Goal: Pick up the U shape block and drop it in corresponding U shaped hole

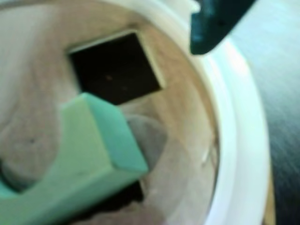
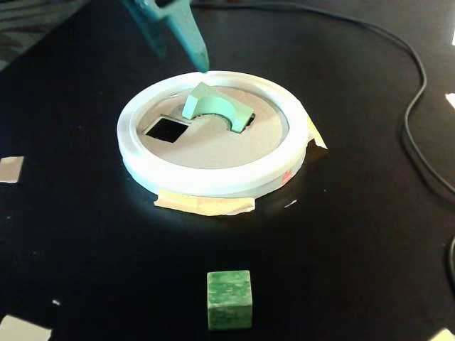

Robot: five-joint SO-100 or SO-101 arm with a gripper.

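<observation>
Mint-green U shape block [image 2: 213, 106]: resting on the tan disc [image 2: 213, 145] in the fixed view, centre-upper frame, free of the gripper. Tilted, one end raised at the upper left, the other dipping at the right into a dark cutout, the U shaped hole [image 2: 249, 121], which it mostly covers. Long axis runs from upper left to lower right in the fixed view; the semicircular notch faces down and toward the camera. In the wrist view the block [image 1: 93, 159] fills the lower left, its notch opening toward the left edge, dark hole showing beneath it at bottom centre.

Square cutout [image 2: 166, 129]: dark, left of the block on the disc; in the wrist view upper centre [image 1: 117, 68], just above the block.

White ring rim [image 2: 213, 181]: encircles the disc; tape patches at its lower and right edges.

Gripper [image 2: 202, 65]: teal, upper frame in the fixed view, tips above the ring's far edge, holding nothing; its jaws stand part open. One dark finger [image 1: 213, 28] shows at the wrist view's top right.

Marbled green cube [image 2: 229, 299]: on the black bench [image 2: 85, 241], lower centre, well apart from the ring.

Black cable [image 2: 416, 106]: right side of the bench.
</observation>
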